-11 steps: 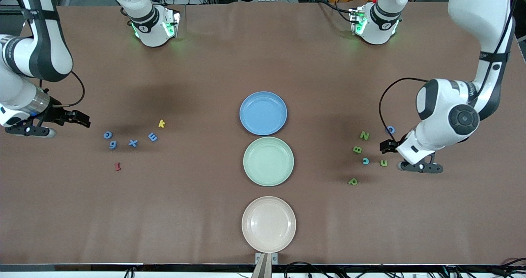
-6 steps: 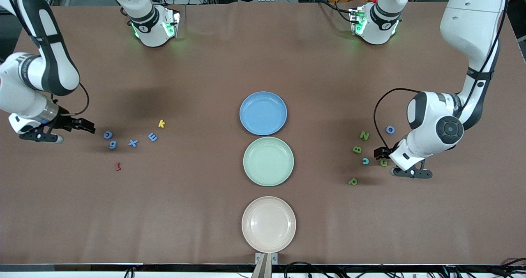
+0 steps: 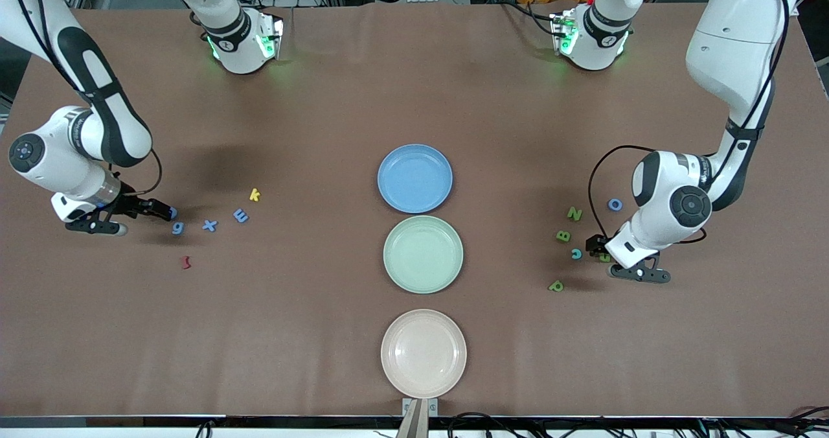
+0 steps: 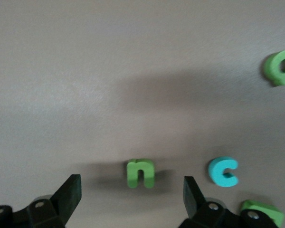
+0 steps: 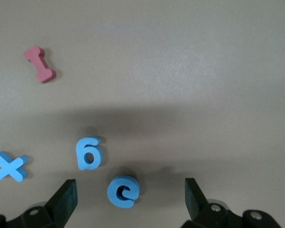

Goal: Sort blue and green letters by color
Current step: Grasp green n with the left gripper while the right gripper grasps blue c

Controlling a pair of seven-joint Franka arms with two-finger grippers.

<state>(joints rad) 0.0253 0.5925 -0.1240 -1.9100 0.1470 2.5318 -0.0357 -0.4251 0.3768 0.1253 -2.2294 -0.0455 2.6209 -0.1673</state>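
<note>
Left gripper [image 4: 132, 194], jaws wide, straddles green n [image 4: 141, 173] beside the teal c [image 4: 223, 171]; right gripper [image 5: 128, 199], equally wide, brackets blue e [image 5: 123, 191].

Arm shells: I'm seeing glossy white casings with dark grey joint bands.
Bases: green lights glowing on both.
Cables: a thin black loop at each wrist.
Wrist views: black finger mounts with silver screws.

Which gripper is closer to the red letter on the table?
Right. The right gripper is open over the blue letters beside the red letter; the left gripper is open over a green n at the table's left-arm end.
</note>
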